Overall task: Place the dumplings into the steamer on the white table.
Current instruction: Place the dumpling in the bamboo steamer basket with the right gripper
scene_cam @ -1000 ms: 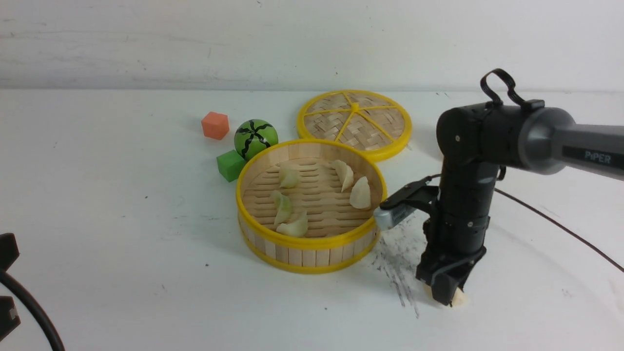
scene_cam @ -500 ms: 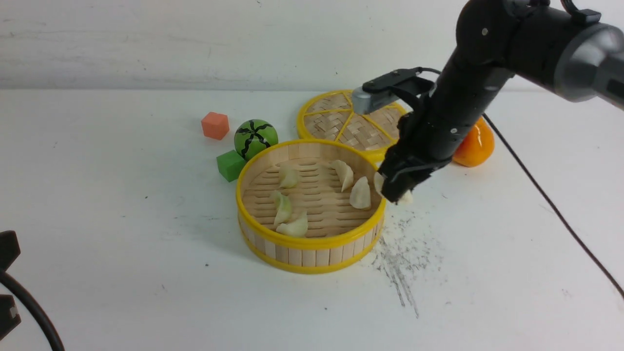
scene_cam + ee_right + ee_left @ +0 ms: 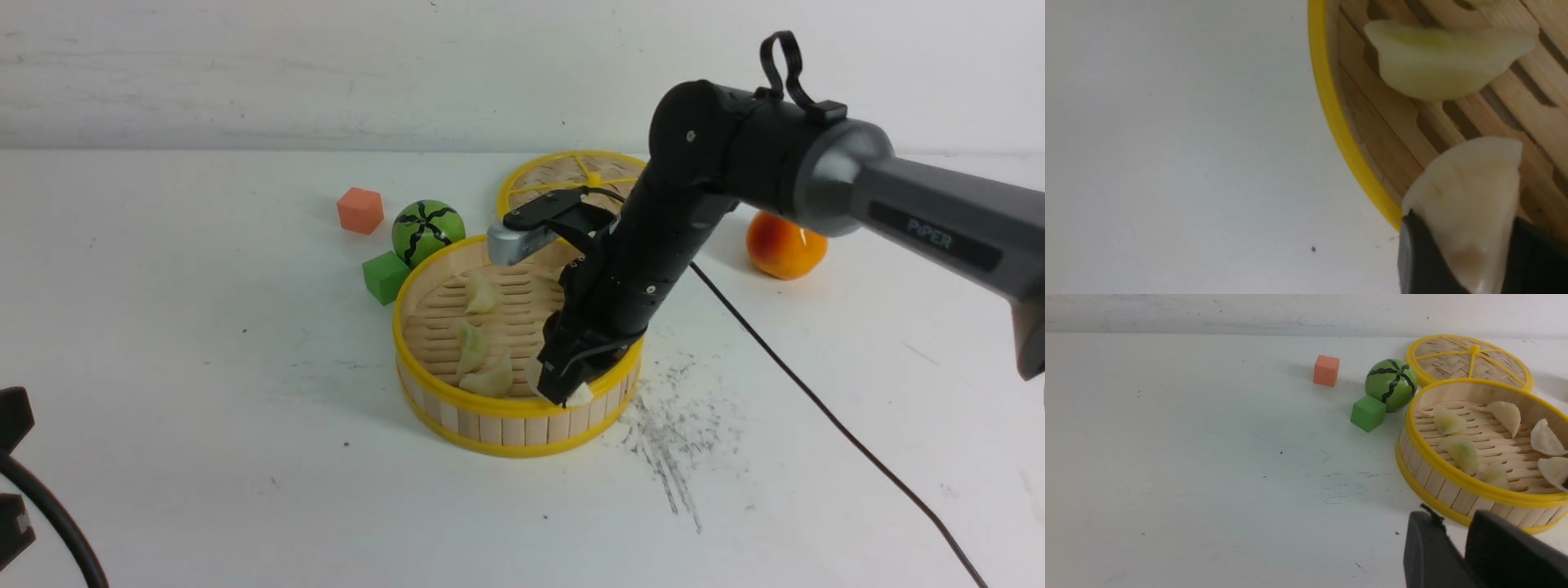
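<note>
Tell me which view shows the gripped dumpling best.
The right wrist view: the dumpling shows large in the right gripper by the steamer rim. The front view shows slivers beside the jaws; the left wrist view, part at its edge.

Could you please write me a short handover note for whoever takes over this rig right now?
Right claw: shut on the last cream dumpling, just above the steamer's front rim.
Left claw: off to the steamer's left with nothing in it; it is part open.
Done: five dumplings lie on the steamer floor, and none is seen on the white table.
Left: release the held dumpling into the steamer, then lift the arm out.
</note>
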Available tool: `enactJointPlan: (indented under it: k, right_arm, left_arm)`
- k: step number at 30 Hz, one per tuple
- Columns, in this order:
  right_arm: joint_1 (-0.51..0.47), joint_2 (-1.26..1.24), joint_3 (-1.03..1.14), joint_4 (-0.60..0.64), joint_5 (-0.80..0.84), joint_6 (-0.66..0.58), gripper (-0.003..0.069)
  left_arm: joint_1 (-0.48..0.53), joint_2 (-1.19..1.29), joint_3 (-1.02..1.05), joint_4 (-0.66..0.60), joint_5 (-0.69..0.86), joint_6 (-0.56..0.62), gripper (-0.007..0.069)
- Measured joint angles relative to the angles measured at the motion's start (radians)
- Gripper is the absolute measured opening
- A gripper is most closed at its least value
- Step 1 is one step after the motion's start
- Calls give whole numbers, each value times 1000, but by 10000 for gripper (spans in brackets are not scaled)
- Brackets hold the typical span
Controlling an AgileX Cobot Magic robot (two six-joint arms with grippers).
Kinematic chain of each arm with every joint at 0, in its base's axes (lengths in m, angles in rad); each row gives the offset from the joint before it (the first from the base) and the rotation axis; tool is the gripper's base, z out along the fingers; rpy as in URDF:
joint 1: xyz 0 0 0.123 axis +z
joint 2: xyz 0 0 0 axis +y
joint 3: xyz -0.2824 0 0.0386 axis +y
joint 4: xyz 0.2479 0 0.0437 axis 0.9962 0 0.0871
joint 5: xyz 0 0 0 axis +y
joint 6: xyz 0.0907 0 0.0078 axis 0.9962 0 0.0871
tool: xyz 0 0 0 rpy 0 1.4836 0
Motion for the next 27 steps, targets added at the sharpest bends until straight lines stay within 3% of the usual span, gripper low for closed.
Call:
enactJointPlan:
  k: [16, 22, 27]
  right_arm:
    - [1, 42, -154, -65, 13, 35, 232]
    - [1, 118, -154, -172, -2, 165, 232]
    - [1, 123, -154, -188, 0, 189, 247]
  left_arm:
    - [0, 0, 0, 0, 0, 0, 146]
    - [0, 0, 0, 0, 0, 0, 152]
    - [0, 0, 0, 0, 0, 0, 156]
